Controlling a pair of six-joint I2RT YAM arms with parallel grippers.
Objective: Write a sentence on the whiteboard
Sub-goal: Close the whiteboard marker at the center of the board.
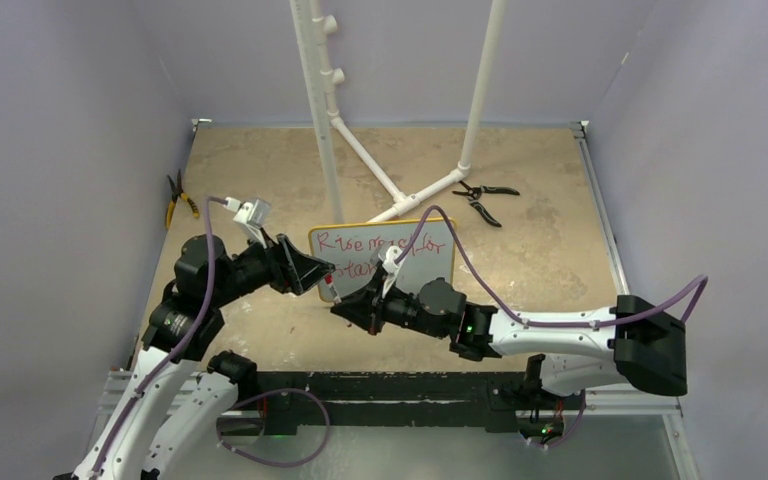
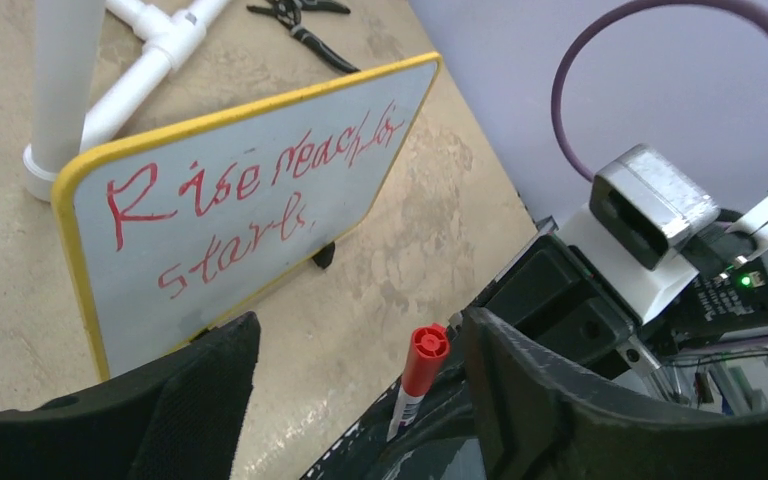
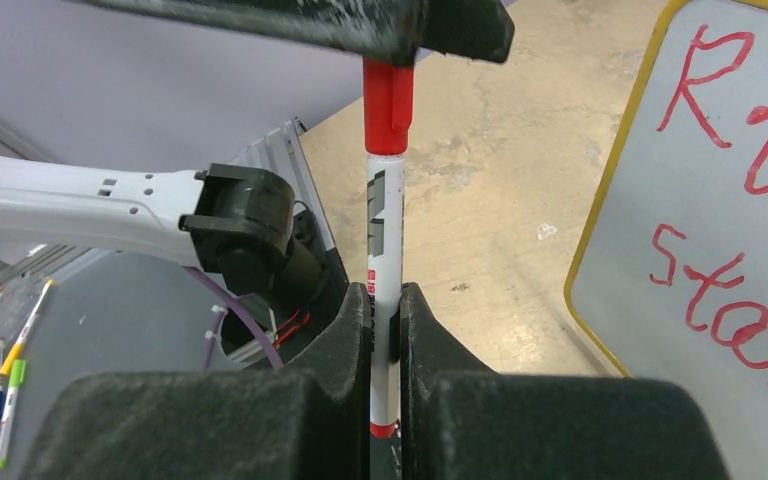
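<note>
While the whiteboard point(image 1: 428, 266) stands upright at the centre of the overhead view, carrying 2 lines of red writing point(image 2: 250, 180), the left gripper point(image 2: 358, 335) gapes wide open. The right gripper point(image 3: 385, 330) is clamped on the marker point(image 3: 384, 220), its red cap point(image 3: 388, 95) between the left fingers. Either arm pulling away carelessly could topple the board or smear the ink.
</note>
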